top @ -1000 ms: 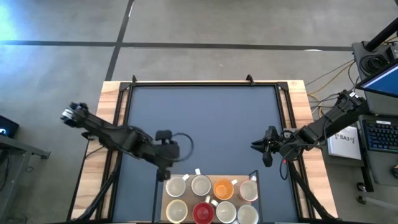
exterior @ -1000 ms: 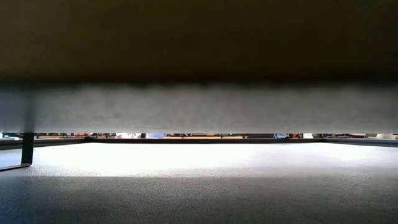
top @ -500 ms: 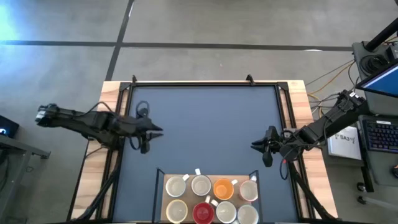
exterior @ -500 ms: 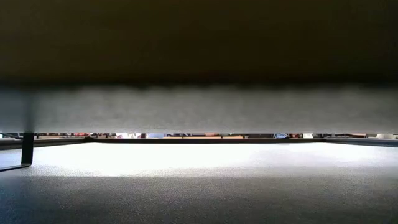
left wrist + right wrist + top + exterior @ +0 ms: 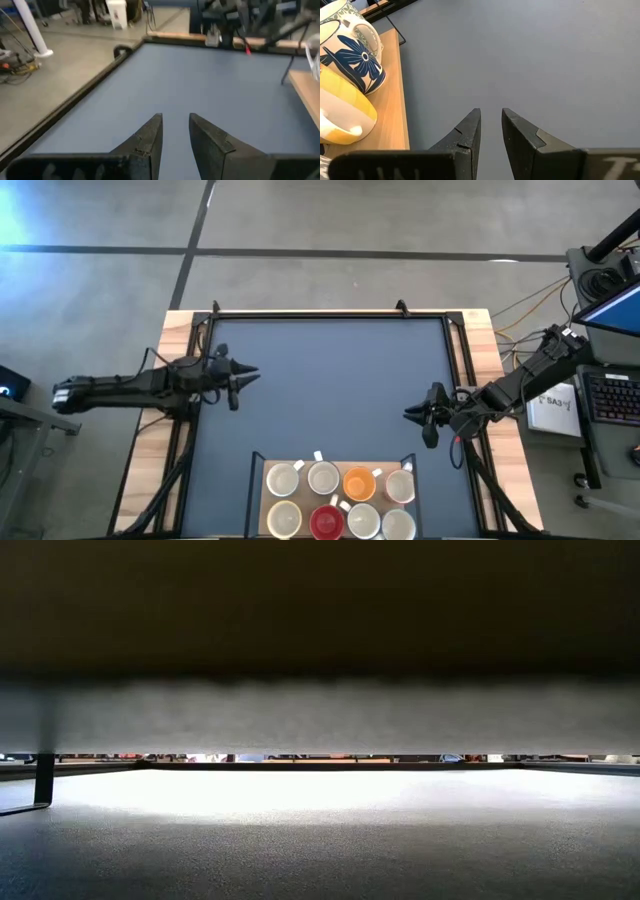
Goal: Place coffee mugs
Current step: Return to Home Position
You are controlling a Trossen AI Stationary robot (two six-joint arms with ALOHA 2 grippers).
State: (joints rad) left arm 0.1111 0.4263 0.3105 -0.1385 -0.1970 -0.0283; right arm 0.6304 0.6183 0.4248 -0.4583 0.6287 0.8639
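Your low view is mostly blocked by a dark slab above the table (image 5: 330, 380). The shelf (image 5: 385, 467) at the near edge holds eight coffee mugs (image 5: 323, 478), front row cut off. Left gripper (image 5: 250, 372) and right gripper (image 5: 409, 415) hover well apart, fingers narrowly parted, holding nothing.

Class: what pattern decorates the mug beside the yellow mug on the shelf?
The mug has a dark blue flower on white, clearest in the right wrist view.
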